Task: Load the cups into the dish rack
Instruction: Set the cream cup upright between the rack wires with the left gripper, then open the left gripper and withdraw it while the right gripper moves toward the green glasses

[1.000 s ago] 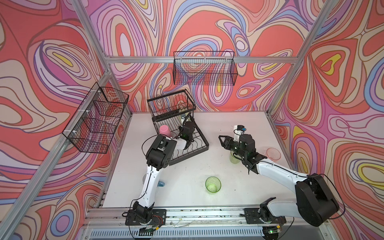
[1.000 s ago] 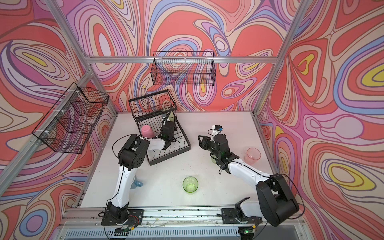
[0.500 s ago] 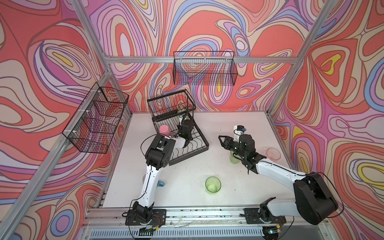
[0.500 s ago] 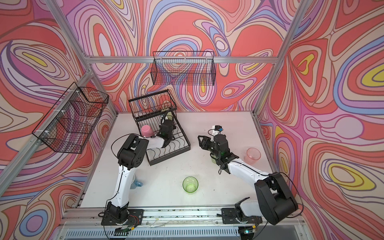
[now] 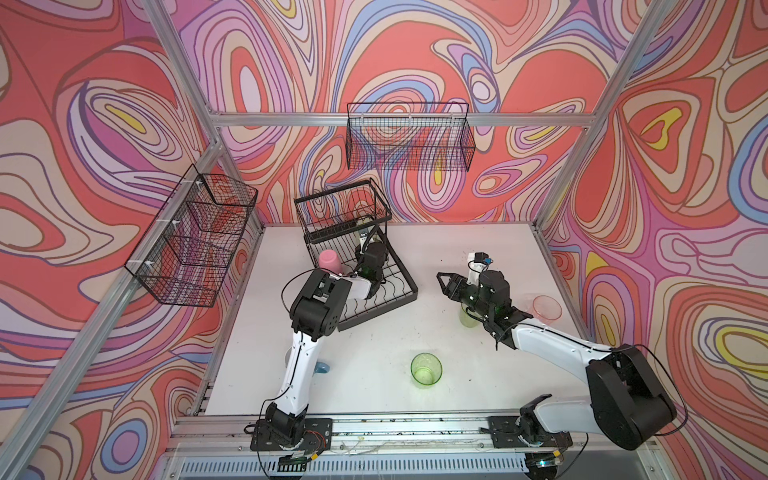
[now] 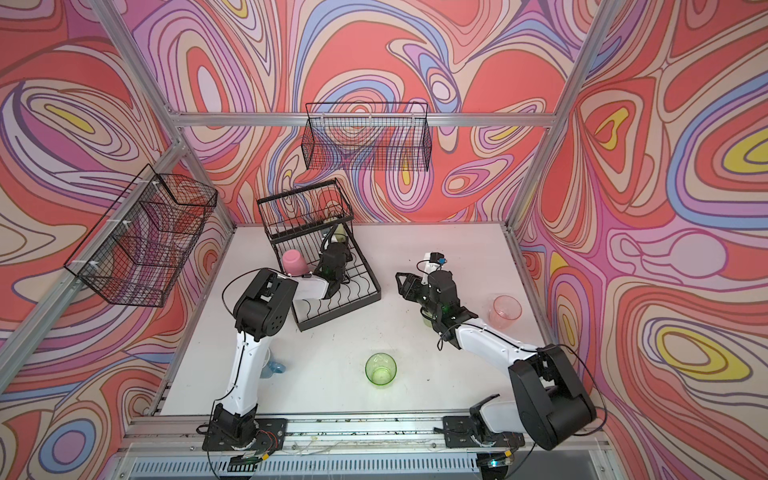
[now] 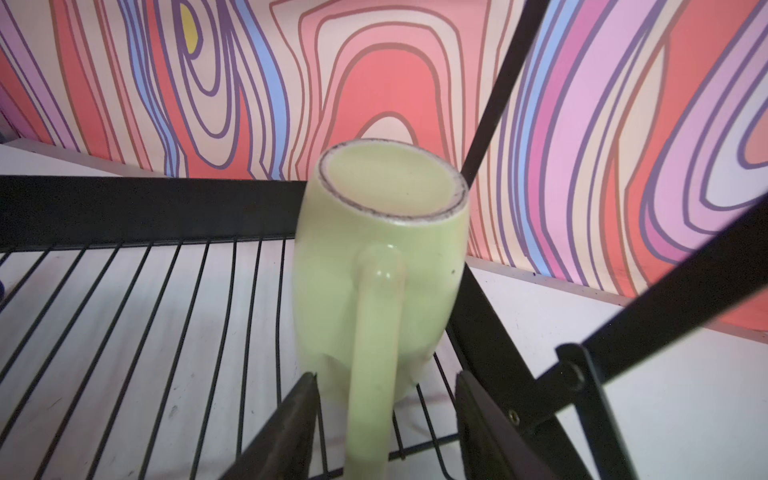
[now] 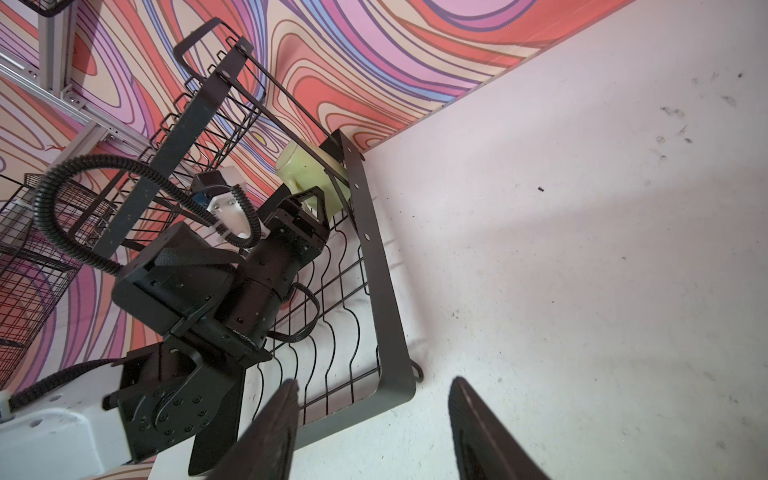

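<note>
On wire rack (image 7: 145, 208), glossy rounded mug (image 7: 374, 249)

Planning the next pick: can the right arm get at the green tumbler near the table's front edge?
Probably yes: the green tumbler stands upright alone on bare table, and the right gripper is open and empty.
</note>
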Robot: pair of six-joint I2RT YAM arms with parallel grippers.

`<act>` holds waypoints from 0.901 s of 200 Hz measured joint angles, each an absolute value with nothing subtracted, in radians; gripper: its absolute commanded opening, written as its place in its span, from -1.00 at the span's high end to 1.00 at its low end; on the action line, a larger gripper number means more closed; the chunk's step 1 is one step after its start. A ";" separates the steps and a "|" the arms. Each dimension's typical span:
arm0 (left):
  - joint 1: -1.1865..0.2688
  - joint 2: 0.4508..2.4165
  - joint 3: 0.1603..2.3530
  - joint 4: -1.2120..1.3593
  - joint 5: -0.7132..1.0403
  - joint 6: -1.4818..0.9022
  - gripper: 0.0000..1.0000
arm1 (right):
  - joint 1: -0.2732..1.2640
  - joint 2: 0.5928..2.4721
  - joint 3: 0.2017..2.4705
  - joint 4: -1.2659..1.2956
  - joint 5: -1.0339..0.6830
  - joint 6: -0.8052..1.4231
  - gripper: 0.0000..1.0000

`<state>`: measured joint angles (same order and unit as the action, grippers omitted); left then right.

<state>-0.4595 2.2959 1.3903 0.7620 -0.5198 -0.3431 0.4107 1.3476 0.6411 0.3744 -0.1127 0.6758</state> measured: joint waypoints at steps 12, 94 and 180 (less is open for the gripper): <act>-0.466 2.281 1.373 0.770 -0.519 -0.334 -0.33 | 0.411 1.337 0.635 0.373 -0.113 0.676 -0.25; -0.532 2.159 1.224 0.814 -0.496 -0.270 -0.55 | 0.410 1.213 0.622 0.298 -0.095 0.672 -0.43; -0.609 1.989 1.004 0.844 -0.496 -0.213 -0.69 | 0.409 1.176 0.677 0.059 -0.091 0.622 -0.60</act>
